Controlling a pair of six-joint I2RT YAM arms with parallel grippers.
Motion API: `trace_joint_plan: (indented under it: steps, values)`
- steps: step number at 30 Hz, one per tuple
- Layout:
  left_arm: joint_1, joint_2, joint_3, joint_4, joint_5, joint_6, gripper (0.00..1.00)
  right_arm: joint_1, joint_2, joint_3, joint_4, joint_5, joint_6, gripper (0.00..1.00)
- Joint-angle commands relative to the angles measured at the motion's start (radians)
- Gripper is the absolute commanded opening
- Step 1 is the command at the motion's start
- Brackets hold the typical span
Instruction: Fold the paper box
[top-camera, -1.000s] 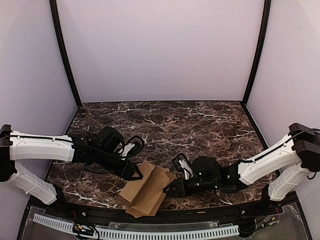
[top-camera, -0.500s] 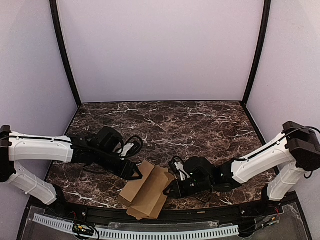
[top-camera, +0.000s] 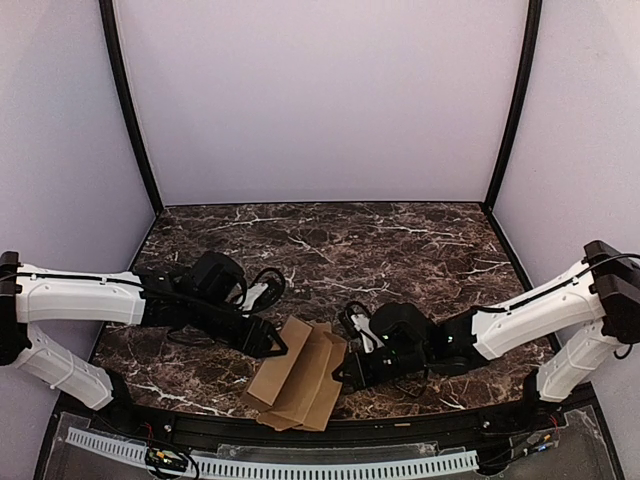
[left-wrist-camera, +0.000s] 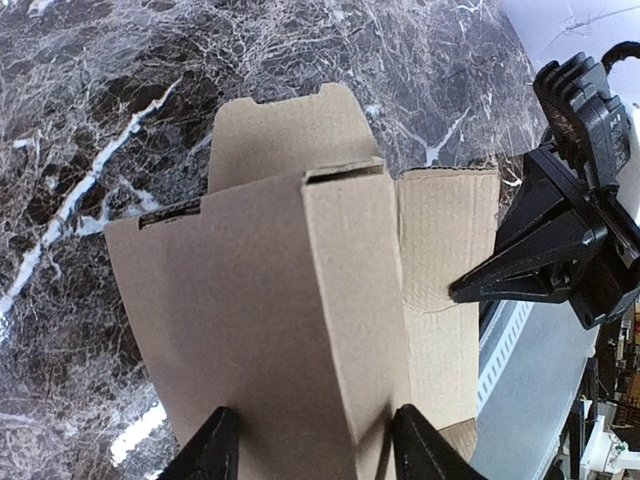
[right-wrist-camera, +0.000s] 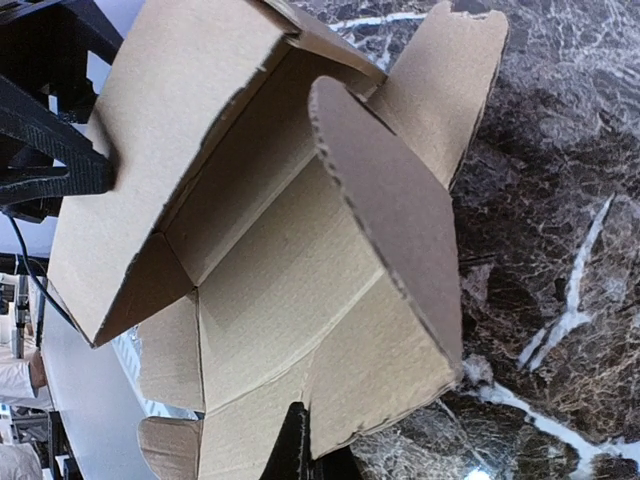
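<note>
Dark marbled surface (top-camera: 400, 250), near edge: plain brown cardboard paper box (top-camera: 300, 375), half-folded, long axis near-to-far between the arms; left pincer (top-camera: 272, 343) straddling its far-left panel; right pincer (top-camera: 343, 372) touching the right flap, its opening not discernible.

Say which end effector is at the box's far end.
The left end effector, straddling the paper box at the far end; the right end effector touches its side.
</note>
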Motion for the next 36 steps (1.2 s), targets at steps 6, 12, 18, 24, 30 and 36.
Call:
trace_joint_plan:
  steps: [6,12,18,24,30,36]
  values:
    - [-0.023,-0.001,-0.015,0.145,0.049,-0.061,0.52,-0.004,-0.072,0.188,-0.205,0.081,-0.263,0.0]
    - [-0.023,0.003,-0.021,0.282,0.053,-0.107,0.52,-0.009,-0.11,0.313,-0.436,0.145,-0.405,0.0]
    - [-0.024,0.058,-0.026,0.414,0.046,-0.14,0.49,-0.016,-0.119,0.429,-0.583,0.199,-0.543,0.0]
    - [-0.024,0.146,-0.041,0.602,0.02,-0.185,0.47,-0.015,-0.072,0.565,-0.724,0.237,-0.683,0.0]
    - [-0.026,0.226,-0.069,0.788,-0.005,-0.251,0.46,-0.014,-0.002,0.689,-0.868,0.231,-0.803,0.0]
    - [-0.038,0.271,-0.125,0.953,-0.03,-0.307,0.45,-0.012,0.077,0.736,-0.944,0.215,-0.879,0.0]
